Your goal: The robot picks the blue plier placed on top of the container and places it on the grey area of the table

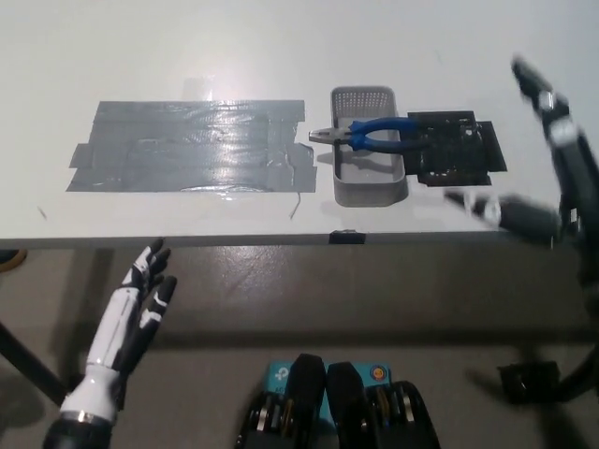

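- Blue plier (374, 136): lies across the top of the grey container (369, 178), right of frame centre. Blue handles point toward frame right, metal jaws overhang the container's left rim. Nothing is touching it.
- Container: a narrow perforated bin standing on the white table (281, 47), its long axis running up and down the frame. A black board (459, 148) lies just beside it on the right, and one plier handle reaches toward that board's edge.
- Grey area (192, 145): a patch of grey tape strips on the table, left of the container and just beside it, in the upper left-centre of the frame. Nothing lies on it.
- Right hand (552, 178): black, motion-blurred, at the right edge of the frame, to the right of the board. Fingers spread wide, holding nothing. It is near the plier but apart from it.
- Left hand (140, 295): white, held in the air at lower left, below the table edge, fingers apart and empty.
- Step in hand, as judged: the approach to the pick; the grasp is not yet made and the placing has not begun.
- Next move, as judged: the right hand must travel toward frame left over the board, close round the blue handles, and lift clear of the container rim before carrying across to the tape.
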`<act>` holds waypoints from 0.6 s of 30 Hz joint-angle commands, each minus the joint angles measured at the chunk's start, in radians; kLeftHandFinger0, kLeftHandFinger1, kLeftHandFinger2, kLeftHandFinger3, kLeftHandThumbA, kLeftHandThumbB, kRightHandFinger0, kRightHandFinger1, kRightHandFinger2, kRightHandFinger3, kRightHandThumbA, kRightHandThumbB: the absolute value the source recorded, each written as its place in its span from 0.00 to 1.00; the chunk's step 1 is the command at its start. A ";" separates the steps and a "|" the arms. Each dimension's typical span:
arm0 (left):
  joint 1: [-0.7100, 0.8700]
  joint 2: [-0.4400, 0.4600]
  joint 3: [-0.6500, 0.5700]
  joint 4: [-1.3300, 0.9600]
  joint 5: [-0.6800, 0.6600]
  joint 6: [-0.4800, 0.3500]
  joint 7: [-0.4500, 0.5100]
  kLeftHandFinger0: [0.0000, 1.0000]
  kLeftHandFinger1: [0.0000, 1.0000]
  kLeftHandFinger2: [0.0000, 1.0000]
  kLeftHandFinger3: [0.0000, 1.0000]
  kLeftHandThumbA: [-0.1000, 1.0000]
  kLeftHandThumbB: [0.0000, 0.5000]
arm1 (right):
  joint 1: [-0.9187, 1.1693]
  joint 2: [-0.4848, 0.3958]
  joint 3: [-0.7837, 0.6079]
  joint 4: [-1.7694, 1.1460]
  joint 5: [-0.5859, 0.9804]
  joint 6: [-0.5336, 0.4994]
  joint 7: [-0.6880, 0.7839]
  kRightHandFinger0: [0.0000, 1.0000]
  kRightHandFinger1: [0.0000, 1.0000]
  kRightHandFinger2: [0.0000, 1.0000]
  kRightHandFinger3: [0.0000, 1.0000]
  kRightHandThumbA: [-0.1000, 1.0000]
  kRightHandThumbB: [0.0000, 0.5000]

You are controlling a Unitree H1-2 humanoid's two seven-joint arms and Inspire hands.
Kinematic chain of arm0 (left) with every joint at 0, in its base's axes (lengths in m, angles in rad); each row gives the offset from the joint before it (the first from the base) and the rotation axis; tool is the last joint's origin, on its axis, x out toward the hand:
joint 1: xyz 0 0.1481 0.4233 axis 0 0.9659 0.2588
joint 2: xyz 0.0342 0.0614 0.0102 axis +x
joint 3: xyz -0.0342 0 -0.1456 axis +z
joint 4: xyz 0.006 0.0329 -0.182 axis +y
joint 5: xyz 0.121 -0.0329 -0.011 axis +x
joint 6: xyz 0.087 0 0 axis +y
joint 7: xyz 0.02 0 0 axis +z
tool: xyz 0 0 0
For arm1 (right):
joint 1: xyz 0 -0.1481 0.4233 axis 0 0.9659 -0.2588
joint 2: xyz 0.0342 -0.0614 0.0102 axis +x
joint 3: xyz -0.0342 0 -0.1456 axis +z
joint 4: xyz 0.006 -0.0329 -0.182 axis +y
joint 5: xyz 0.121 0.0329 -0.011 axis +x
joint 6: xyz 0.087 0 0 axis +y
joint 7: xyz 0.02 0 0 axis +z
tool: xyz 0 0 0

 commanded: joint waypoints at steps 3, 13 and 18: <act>0.056 -0.018 -0.032 -0.080 0.023 -0.031 -0.008 1.00 1.00 1.00 1.00 0.95 0.17 | -0.235 -0.067 0.093 0.108 -0.092 0.202 0.136 1.00 1.00 1.00 1.00 0.98 0.63; 0.075 -0.013 -0.079 -0.049 0.020 -0.076 -0.022 1.00 1.00 1.00 1.00 0.87 0.18 | -0.600 -0.106 0.383 0.585 -0.253 0.315 0.303 1.00 1.00 1.00 1.00 1.00 0.67; 0.067 -0.006 -0.080 -0.037 0.023 -0.089 -0.022 1.00 1.00 1.00 1.00 0.85 0.17 | -0.716 -0.082 0.491 0.775 -0.292 0.321 0.365 1.00 1.00 1.00 1.00 1.00 0.66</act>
